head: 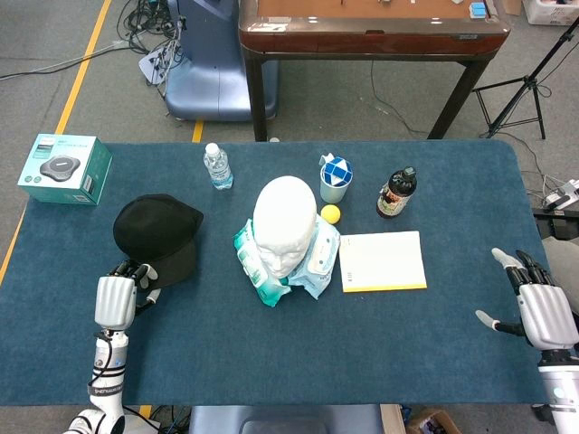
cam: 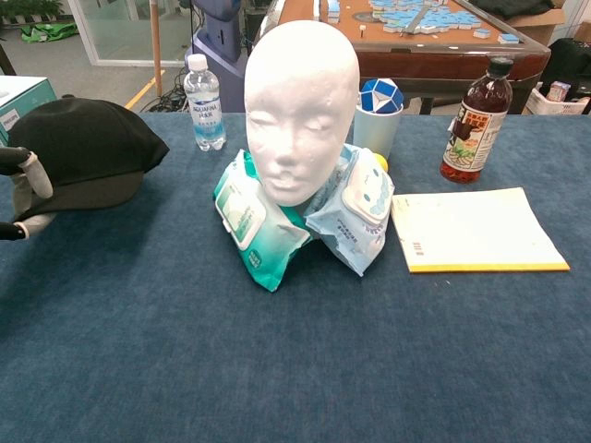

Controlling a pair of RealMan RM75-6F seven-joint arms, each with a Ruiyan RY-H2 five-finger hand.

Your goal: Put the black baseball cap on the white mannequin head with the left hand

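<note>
Left hand (head: 116, 298) grasped cap (head: 157, 235) at brim, fingers (cam: 30, 175) around edge; cap seemed raised off table (head: 271, 362), likely for carry. Cap was at table's left part, well apart from head (head: 284, 220). Head stood upright at centre, propped by wipe packs (cam: 249, 226). Right hand (head: 541, 312) idle at right edge, fingers apart, nothing held. Bottle (head: 217, 166) behind path, cup (head: 335, 179) and notepad (head: 382, 261) right of head; way to head looked free.
</note>
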